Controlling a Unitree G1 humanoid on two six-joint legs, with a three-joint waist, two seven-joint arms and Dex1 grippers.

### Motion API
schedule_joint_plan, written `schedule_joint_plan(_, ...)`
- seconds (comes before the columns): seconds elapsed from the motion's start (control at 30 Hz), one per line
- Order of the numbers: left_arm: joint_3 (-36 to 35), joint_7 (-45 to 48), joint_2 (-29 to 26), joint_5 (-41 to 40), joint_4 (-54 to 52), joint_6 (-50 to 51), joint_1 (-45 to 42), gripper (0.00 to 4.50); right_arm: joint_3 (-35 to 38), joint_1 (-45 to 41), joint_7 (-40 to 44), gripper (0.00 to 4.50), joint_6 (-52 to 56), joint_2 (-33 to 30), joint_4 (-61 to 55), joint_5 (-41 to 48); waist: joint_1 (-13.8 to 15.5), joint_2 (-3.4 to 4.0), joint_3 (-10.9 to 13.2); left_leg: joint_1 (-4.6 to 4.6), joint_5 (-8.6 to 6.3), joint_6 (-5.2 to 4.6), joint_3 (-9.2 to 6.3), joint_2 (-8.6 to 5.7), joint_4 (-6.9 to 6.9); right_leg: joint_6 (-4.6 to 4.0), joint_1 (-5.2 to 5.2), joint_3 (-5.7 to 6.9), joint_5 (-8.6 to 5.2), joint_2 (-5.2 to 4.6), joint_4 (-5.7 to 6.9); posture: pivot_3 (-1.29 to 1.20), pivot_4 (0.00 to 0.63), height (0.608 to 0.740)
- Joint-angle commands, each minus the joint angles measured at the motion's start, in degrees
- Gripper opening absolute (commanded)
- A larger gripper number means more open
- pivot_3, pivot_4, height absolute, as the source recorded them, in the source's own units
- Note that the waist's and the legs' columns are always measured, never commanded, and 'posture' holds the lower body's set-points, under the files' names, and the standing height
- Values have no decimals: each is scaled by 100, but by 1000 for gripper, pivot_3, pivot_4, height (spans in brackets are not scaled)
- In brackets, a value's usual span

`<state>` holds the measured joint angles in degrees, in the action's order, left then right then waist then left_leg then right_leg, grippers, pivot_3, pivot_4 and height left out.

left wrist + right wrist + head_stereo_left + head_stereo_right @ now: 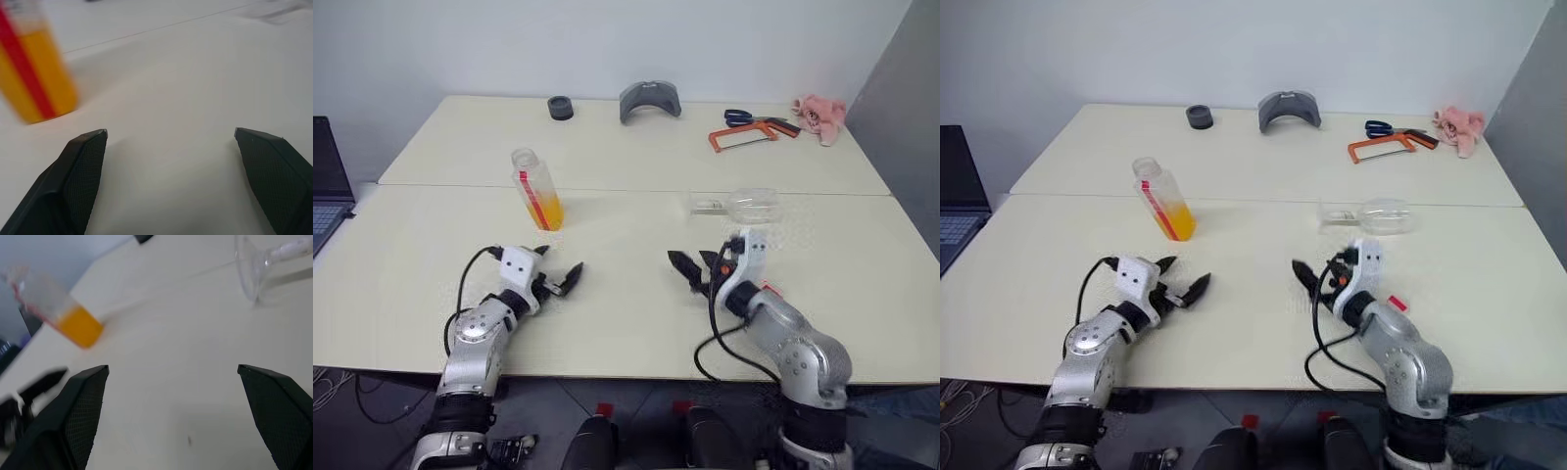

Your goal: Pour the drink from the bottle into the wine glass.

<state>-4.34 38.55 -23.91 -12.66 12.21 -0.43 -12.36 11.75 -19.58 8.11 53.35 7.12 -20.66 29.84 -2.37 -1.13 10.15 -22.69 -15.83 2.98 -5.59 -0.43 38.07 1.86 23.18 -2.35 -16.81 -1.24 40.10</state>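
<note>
Both grippers hung low over the near edge of the table [636, 245], nearest the camera, each with its jaws spread wide and pinching nothing. Taking the bottle [537, 189] as the landmark: it stood upright on the table, the drink [548, 211] filling only its lower part and no cap visible on its neck. The left gripper [560, 277] lay just nearer the camera than the bottle, apart from it. The right gripper [693, 267] sat well to the right of the bottle. Farther right and slightly beyond, the wine glass [744, 205] lay on its side on the table, seemingly with nothing in it.

Judging by this, no pour had begun; the step in hand looked like the approach, before any grasp. The next move probably called for standing the glass upright with the right gripper, since nothing can be poured into it lying down, and for closing the left jaws round the bottle without tipping it.

Along the far edge, beyond the bottle, lay a dark ring [561, 108], a grey curved piece [649, 100], a hacksaw [749, 134], scissors [740, 117] and a pink cloth [819, 115].
</note>
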Motion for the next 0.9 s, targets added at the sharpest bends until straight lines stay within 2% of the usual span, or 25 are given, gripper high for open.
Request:
schedule_joint_plan(0.03, 123, 465, -168, -153, -329, 47, -186, 4462, 707, -543, -662, 4500, -230, 478, 483, 519, -1, 1, -1, 0, 0, 0, 0, 1, -2, 0, 0, 0, 0, 1, 0, 0, 150, 740)
schedule_joint_plan(0.2, 318, 899, -259, -144, -280, 69, -588, 4462, 1230, -1145, -1336, 4500, -699, 658, 1367, 1115, 11, 1, -1, 0, 0, -1, 5, -2, -5, -2, 1, -3, 1, 2, -1, 0, 150, 740)
schedule_joint_plan(0.43, 545, 1194, -263, -92, -404, 71, -1029, 4462, 1410, -1627, -1749, 4500, -1354, 640, 2311, 1745, -103, 3, 0, 2, 0, -1, 11, 1, -8, -2, 3, -4, 1, 11, 3, 0, 150, 740)
schedule_joint_plan(0.73, 695, 1238, -277, 4, -492, 111, -1202, 4462, 1531, -2395, -2036, 4500, -2345, 464, 3569, 2061, -129, 5, 1, 5, 0, -2, 13, 5, -10, -3, 5, -8, 1, 12, 9, 0, 150, 740)
schedule_joint_plan(0.9, 702, 1282, -274, 56, -337, -85, -1161, 4462, 1579, -2785, -1909, 4500, -2779, 348, 4389, 2096, -141, 6, 1, 4, 0, -2, 12, 5, -10, -3, 5, -8, 1, 11, 10, 0, 150, 740)
